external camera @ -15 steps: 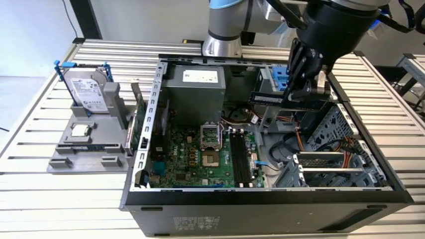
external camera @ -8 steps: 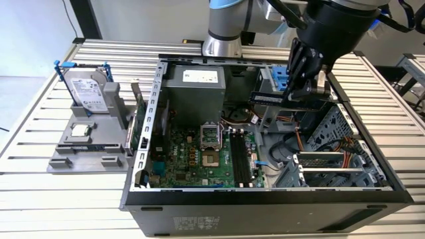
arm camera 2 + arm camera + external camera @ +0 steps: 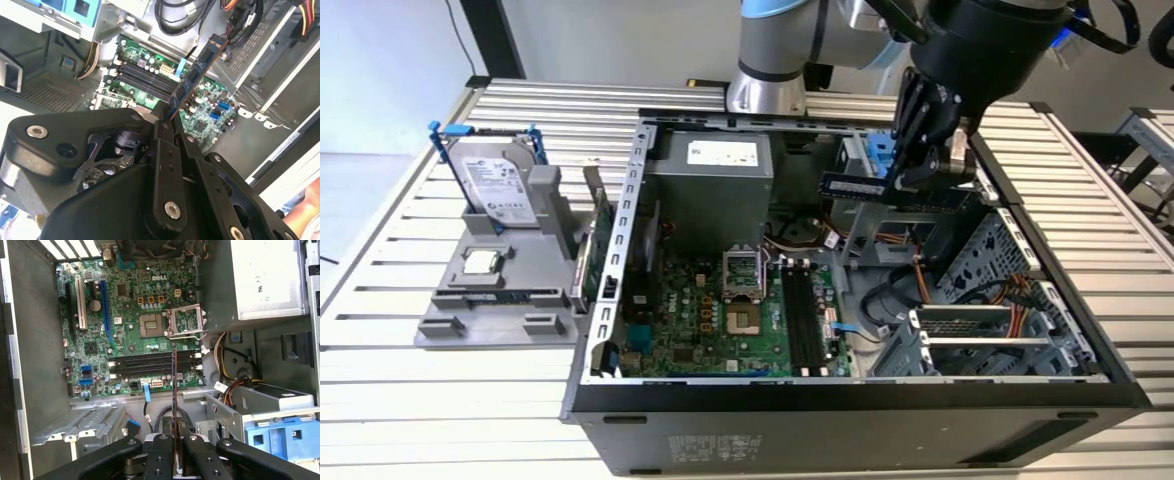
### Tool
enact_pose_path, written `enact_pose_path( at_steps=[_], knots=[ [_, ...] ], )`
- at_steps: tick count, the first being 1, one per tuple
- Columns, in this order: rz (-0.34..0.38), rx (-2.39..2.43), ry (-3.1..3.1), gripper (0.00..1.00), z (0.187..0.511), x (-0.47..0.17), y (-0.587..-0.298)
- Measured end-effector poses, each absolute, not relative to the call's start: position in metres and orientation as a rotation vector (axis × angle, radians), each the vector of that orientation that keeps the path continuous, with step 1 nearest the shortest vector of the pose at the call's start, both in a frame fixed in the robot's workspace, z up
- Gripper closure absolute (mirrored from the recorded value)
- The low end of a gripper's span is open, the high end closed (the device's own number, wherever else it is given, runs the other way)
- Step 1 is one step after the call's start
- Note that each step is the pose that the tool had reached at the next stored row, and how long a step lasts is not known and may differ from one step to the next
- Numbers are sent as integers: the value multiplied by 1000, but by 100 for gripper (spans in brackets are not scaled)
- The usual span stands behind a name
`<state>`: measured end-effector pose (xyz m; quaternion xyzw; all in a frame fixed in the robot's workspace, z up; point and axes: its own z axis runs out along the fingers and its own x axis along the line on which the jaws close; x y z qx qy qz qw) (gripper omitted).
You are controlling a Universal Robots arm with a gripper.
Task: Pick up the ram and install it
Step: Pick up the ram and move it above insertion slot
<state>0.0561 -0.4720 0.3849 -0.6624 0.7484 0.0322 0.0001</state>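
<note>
Black pincer (image 3: 931,165) fingers are closed on the ram (image 3: 861,187) in the exterior view, gripping it near its middle. The stick lies roughly level in the air above the open computer case (image 3: 854,400), higher than the green motherboard (image 3: 707,310) and its empty memory slots (image 3: 803,318). On the exterior view's left, a grey holder (image 3: 494,300) on the slatted metal table (image 3: 440,400) carries the silver hard drive (image 3: 500,180) standing upright and the small square processor chip (image 3: 483,262).

In the second wrist view, the pincer (image 3: 167,125) is shut tight on the ram (image 3: 197,75), which sticks out from between the fingers with its chips showing. Past it lie the motherboard (image 3: 205,107) and the dark memory slots (image 3: 142,77).

In the first wrist view, the ram (image 3: 174,400) appears edge-on as a thin line rising from the clamped pincer (image 3: 175,442). Its far end overlaps the memory slots (image 3: 150,365), running across them, beside the open processor socket (image 3: 152,324). A silver power supply (image 3: 270,277) and a blue bracket (image 3: 280,437) sit to one side.
</note>
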Motion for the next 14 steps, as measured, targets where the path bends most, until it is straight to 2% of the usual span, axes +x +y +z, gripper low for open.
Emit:
enact_pose_path(
  at_steps=[14],
  knots=[
    [101,-2081,2351,100,385,57,-461]
  ],
)
